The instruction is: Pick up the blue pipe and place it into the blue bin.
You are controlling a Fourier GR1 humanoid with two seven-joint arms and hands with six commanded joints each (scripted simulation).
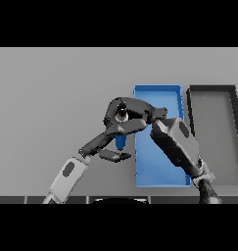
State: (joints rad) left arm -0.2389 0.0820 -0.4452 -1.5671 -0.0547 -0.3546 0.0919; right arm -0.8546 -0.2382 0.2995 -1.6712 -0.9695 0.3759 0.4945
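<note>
Two arms are seen in the head view, both reaching over the grey counter (52,98) toward its middle. The right robot hand (132,112) comes in from the lower right, its white and grey forearm lying across the blue bin (178,95), and its dark fingers are curled down to the left of the bin's left wall. The blue pipe (121,142) shows as a short blue length below those fingers, just outside that wall; it appears to run roughly up and down in the view, with its pale collar and black upper end showing between the hand's fingers. Whether the pipe rests on the counter or is already lifted clear cannot be told.

The right robot hand is judged to be closed around the pipe's upper end — the fingers wrap around that end, though the contact itself is hidden. The left robot hand (115,156) comes in from the lower left and hovers just beside the pipe's lower end, with its fingers stretched flat and holding nothing.

A dark grey bin (212,88) stands to the right of the blue one, apart from the work.

The coming move is judged to turn on one relation — the bin lies directly to the right of the pipe, across the near wall, so the pipe must be raised above that rim and carried rightward by the right arm, which is nearer.
</note>
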